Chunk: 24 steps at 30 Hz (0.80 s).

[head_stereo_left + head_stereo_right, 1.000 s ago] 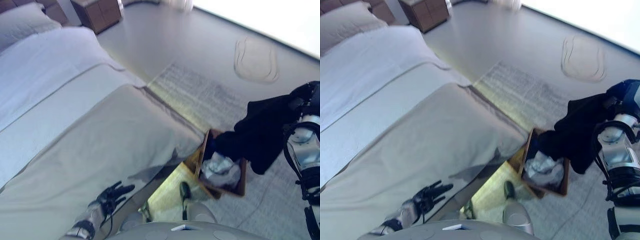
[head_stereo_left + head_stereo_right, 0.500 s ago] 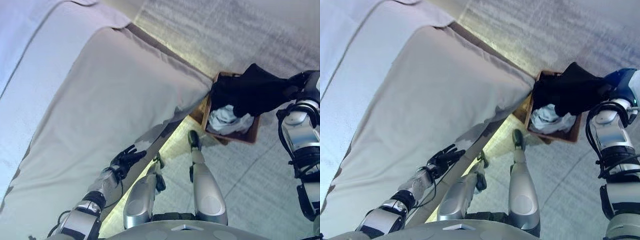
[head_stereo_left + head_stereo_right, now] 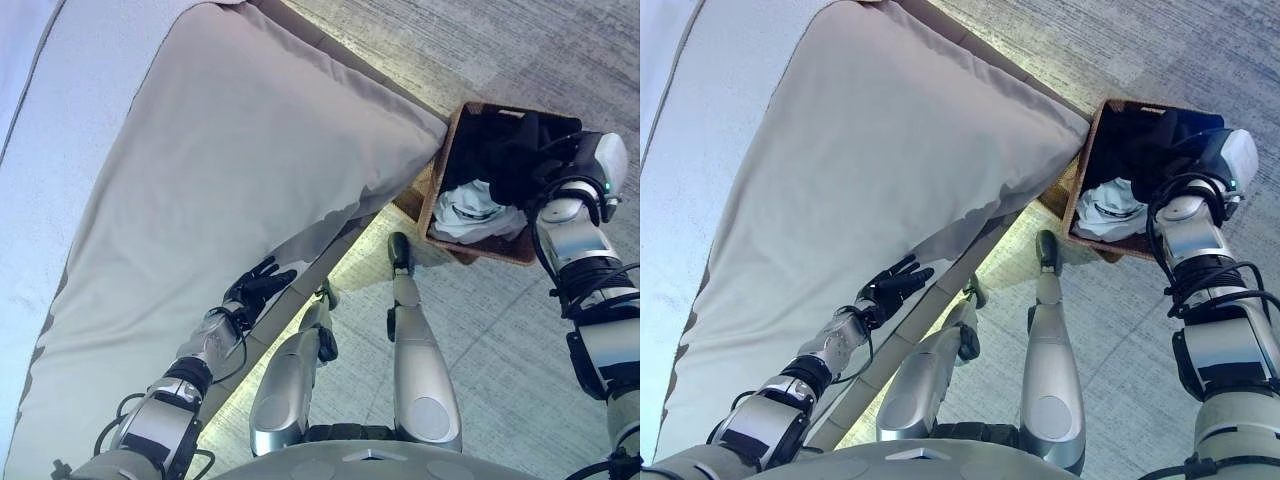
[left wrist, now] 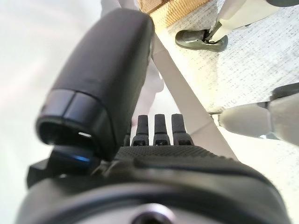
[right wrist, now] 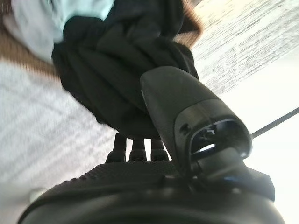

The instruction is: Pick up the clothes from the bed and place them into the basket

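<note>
Item: black garment (image 5: 117, 70), bunching in R hand (image 5: 187, 116); fingers probably curling round it, tips hidden in cloth. Garment is hanging over far end of basket (image 3: 440, 185), partly inside, w/ white clothes (image 3: 470, 205) lying beside it. Basket is sitting on carpet (image 3: 520, 340) just off bed (image 3: 220, 180) corner. L hand (image 3: 255, 290), fingers straight, is resting at bed edge; open floor to R.

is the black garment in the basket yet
Partly in: the black garment hangs bunched inside the basket rim above a white garment, the right robot hand gripping it.
</note>
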Tool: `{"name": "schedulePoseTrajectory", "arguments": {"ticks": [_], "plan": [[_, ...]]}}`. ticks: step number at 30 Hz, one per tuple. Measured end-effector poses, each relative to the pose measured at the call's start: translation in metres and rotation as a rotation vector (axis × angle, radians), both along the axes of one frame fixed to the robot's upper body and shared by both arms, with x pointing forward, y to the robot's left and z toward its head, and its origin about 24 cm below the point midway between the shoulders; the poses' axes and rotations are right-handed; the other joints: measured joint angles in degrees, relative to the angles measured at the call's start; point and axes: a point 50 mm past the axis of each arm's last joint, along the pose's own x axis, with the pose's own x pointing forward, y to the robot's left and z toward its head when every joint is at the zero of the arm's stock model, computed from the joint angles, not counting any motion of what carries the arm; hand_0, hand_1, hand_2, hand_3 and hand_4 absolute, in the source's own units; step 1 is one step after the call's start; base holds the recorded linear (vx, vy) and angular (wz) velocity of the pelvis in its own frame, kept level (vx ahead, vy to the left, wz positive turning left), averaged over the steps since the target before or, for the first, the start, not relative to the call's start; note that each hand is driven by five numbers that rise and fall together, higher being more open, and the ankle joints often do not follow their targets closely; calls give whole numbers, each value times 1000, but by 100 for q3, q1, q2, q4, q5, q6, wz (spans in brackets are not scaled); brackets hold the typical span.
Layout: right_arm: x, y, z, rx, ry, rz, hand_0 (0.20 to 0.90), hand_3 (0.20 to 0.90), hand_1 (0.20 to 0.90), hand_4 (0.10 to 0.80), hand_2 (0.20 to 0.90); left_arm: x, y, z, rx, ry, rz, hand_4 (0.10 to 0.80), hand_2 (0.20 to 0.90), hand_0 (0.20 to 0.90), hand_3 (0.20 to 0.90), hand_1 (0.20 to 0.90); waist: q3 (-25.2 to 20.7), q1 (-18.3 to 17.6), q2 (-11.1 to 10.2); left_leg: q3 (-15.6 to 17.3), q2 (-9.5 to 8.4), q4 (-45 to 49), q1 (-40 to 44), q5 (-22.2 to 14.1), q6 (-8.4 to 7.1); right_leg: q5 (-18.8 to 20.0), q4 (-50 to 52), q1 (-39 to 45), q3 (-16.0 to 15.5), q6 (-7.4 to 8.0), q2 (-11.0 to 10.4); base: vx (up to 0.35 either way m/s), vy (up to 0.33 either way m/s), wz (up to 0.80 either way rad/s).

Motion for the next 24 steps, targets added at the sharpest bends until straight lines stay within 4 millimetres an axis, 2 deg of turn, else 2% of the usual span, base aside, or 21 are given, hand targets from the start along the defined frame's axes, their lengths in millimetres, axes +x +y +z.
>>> {"name": "schedulePoseTrajectory", "arguments": {"ticks": [4, 8, 11, 14, 16, 19, 21, 24], "plan": [[-10, 3, 0, 125, -114, 40, 900, 900, 900, 800, 900, -7, -1, -5, -15, 6, -1, 800, 900, 900, 900, 900, 0, -22, -1, -3, -19, -1, 6, 4, 5, 20, -20, 25, -2, -19, -17, 63, 117, 1], [-37, 12, 0, 136, -261, 84, 900, 900, 900, 800, 900, -19, -4, -14, -52, 23, 48, 800, 900, 900, 900, 900, 16, -159, -26, -17, 16, -7, 240, 0, 0, 42, -115, 321, -27, -19, 14, 53, 109, 0], [-59, 14, -2, 99, -303, 83, 900, 900, 900, 800, 900, -26, -5, -19, -81, 40, 95, 800, 900, 900, 900, 900, 26, -293, -42, -80, 80, -37, 655, -102, -66, 40, -394, 916, -126, -17, 46, 114, 67, 7], [-77, 9, 14, 16, -401, 31, 900, 900, 900, 800, 900, -29, 0, -20, -93, 42, 135, 800, 900, 900, 900, 900, 18, -418, -79, -126, 168, -38, 941, -213, -123, -44, -421, 1232, -178, 87, 96, 109, 59, 5], [-93, -1, 22, -48, -447, -35, 900, 900, 900, 800, 900, -33, 5, -22, -95, 50, 170, 800, 900, 900, 900, 900, -1, -430, -186, -129, 183, -38, 1091, -228, -138, -61, -420, 1382, -182, 108, 139, 143, 54, -3], [-109, -19, 26, -127, -425, -140, 900, 900, 900, 800, 900, -47, 17, -30, -69, 92, 223, 800, 900, 900, 900, 900, -60, -432, -409, -130, 253, -38, 1373, -277, -156, -107, -420, 1661, -188, 168, 208, 143, 97, -4], [-115, -25, 26, -164, -398, -183, 900, 900, 900, 800, 900, -62, 25, -38, -62, 133, 266, 800, 900, 900, 900, 900, -187, -436, -602, -125, 299, -38, 1542, -319, -185, -141, -420, 1826, -189, 162, 244, 153, 121, -5], [-119, -28, 25, -208, -355, -182, 900, 900, 900, 800, 900, -88, 33, -54, -41, 242, 296, 800, 900, 900, 900, 900, -620, -422, -830, -123, 336, -39, 1694, -359, -200, -185, -421, 1976, -197, 147, 266, 194, 90, -1]]}}
